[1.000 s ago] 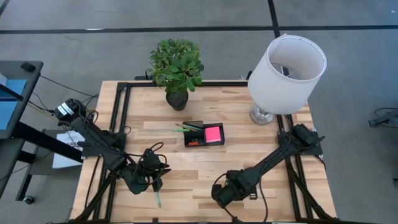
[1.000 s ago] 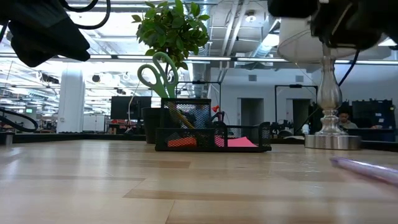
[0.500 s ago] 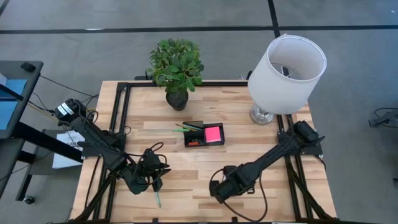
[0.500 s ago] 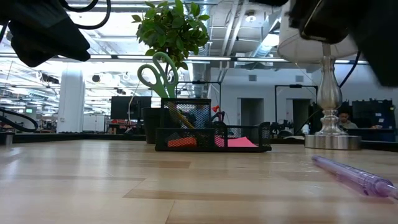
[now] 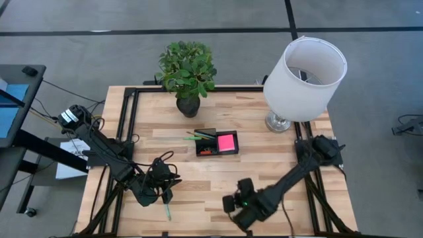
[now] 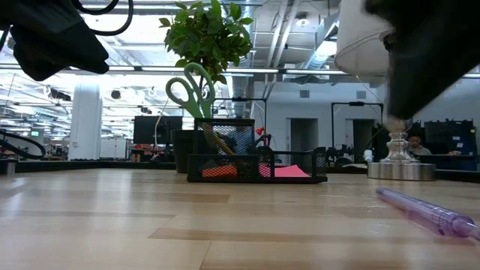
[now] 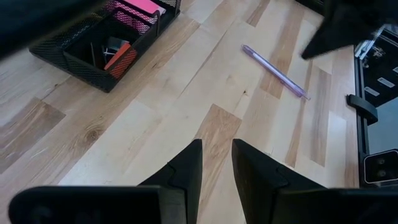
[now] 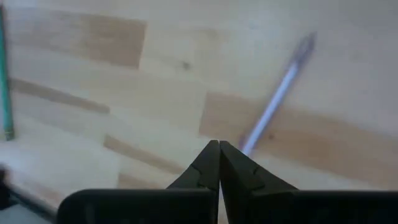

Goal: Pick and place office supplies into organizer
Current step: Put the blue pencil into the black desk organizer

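Purple pen (image 7: 275, 71) is lying bare on the wooden surface (image 5: 198, 195), near the front edge and well apart from the organizer (image 5: 216, 142), which is sitting mid-surface with the pink sticky-note pad (image 5: 227, 141) and green-handled scissors (image 6: 187, 88) inside it. A teal pen (image 5: 167, 211) is also lying loose, just beside the left arm.

The right pincer (image 8: 219, 163) is hanging over the purple pen with its fingers clenched together, gripping nothing; in its wrist view the pen is running away from the closed tips at a slant. The left pincer (image 7: 216, 165) is waiting over the front-left of the surface with its fingers partly parted and nothing between them.

The step in hand appears to be picking up the purple pen. To do it well, the right pincer is needing to release its fingers before going down, turn so that the fingers straddle the barrel crosswise, and aim near the pen's middle so it is not tipping when lifted. A round barrel is likely rolling easily, so a straight descent and a gentle close are advisable, with the fingertips reaching the wood on both sides.
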You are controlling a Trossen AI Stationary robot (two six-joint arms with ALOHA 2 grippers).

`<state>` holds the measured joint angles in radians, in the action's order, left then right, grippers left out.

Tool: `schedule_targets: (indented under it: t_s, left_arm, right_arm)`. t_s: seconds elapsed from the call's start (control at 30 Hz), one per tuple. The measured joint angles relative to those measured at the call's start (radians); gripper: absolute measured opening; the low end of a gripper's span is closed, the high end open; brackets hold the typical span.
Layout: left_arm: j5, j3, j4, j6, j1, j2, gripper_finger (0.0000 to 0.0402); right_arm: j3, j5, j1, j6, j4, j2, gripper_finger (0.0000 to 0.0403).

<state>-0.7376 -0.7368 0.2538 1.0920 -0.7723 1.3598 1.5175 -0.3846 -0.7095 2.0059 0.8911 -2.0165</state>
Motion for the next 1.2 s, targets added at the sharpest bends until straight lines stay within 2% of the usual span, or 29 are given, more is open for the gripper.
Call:
schedule_targets:
  t_s: [0.13, 0.33, 0.5, 0.7, 0.87, 1.03, 1.2]
  left_arm:
    - [0.000, 0.000, 0.003, 0.000, 0.000, 0.000, 0.0080]
    - [0.000, 0.000, -0.004, 0.000, 0.000, 0.000, 0.0080]
    - [0.000, 0.000, -0.001, 0.000, 0.000, 0.000, 0.0080]
    - [0.000, 0.000, 0.000, 0.000, 0.000, 0.000, 0.0080]
    - [0.001, 0.000, 0.001, 0.000, 0.000, 0.000, 0.0080]
    - [0.000, 0.000, 0.001, 0.000, 0.000, 0.000, 0.0080]
    - [0.000, 0.000, 0.001, 0.000, 0.000, 0.000, 0.0080]
  right_arm:
    - [0.002, -0.072, -0.057, 0.085, 0.008, -0.043, 0.0000]
    - [-0.004, -0.254, -0.159, 0.191, 0.096, -0.087, 0.0000]
    - [0.004, -0.273, -0.180, 0.174, 0.081, -0.073, 0.0000]
    - [0.008, -0.255, -0.174, -0.106, 0.003, -0.072, 0.0000]
    - [0.008, -0.219, -0.146, -0.241, -0.043, -0.072, 0.0000]
    - [0.008, -0.107, -0.117, -0.391, -0.055, -0.072, 0.0000]
    - [0.008, -0.104, -0.104, -0.512, -0.060, -0.072, 0.0000]
